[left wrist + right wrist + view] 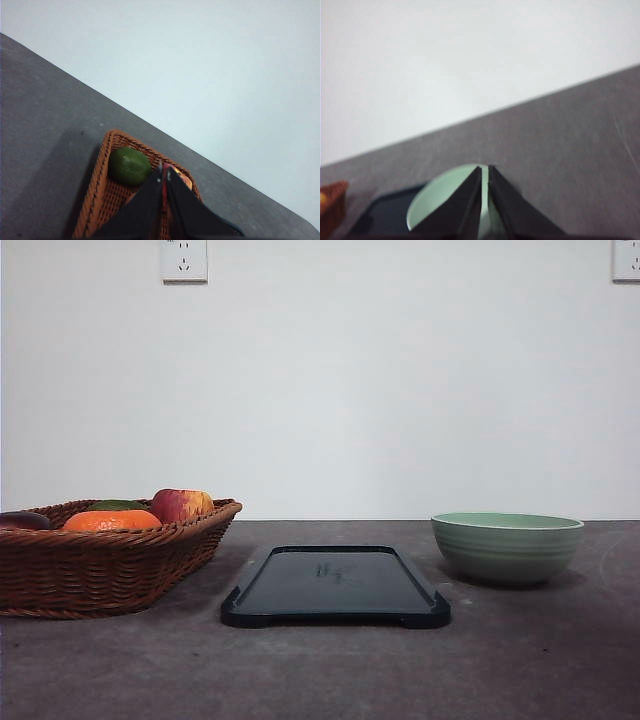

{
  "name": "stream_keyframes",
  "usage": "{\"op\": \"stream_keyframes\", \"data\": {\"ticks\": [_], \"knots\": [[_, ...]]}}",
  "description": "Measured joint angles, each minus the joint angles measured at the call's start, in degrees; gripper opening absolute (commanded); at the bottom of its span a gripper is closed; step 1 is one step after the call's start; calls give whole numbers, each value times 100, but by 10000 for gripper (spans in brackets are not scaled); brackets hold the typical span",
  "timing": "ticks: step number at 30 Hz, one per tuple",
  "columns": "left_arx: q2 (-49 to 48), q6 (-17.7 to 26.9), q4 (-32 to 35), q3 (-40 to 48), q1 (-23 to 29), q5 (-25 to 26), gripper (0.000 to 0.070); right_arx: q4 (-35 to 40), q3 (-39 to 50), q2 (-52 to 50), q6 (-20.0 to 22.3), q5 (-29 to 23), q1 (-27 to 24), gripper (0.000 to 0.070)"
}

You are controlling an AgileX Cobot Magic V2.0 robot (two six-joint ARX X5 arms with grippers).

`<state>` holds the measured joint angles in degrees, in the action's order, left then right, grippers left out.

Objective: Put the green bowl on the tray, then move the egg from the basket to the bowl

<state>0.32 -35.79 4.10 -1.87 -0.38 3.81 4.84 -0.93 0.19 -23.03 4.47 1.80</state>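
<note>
The green bowl point(507, 546) stands upright on the grey table at the right, apart from the black tray point(335, 584) in the middle. The wicker basket point(100, 558) sits at the left with fruit in it; the egg is hidden. My left gripper point(164, 172) is held level short of the basket point(102, 192), its black fingers point(145, 205) pressed together with nothing between them. My right gripper point(485, 172) is shut too, held level short of the bowl.
In the basket lie an orange point(110, 520), a red-yellow apple point(181, 504), a green fruit point(129, 166) and a dark fruit point(22, 521). A white wall with two sockets point(184, 260) rises behind the table. Bare tabletop point(320, 670) runs along the front.
</note>
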Motion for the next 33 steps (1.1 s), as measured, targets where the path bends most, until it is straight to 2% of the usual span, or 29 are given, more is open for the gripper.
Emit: {"op": "stream_keyframes", "data": {"ticks": [5, 9, 12, 17, 24, 33], "knots": [[0, 257, 324, 0, 0, 2, 0, 808, 0, 0, 241, 4, 0, 13], [-2, 757, 631, -16, 0, 0, 0, 796, -34, 2, 322, 36, 0, 8], [89, 1073, 258, -219, 0, 2, 0, 445, -242, 130, 332, 146, 0, 7], [672, 1504, -366, -1047, 0, 0, 0, -4, -832, 639, 357, 350, 0, 7], [1983, 1684, -1231, -2098, 0, 102, 0, -692, -1686, 1716, 496, 792, 0, 7], [3763, 2281, -1950, -3442, -7, 927, 0, -1367, -2733, 3373, 1087, 1210, 20, 7]]}}
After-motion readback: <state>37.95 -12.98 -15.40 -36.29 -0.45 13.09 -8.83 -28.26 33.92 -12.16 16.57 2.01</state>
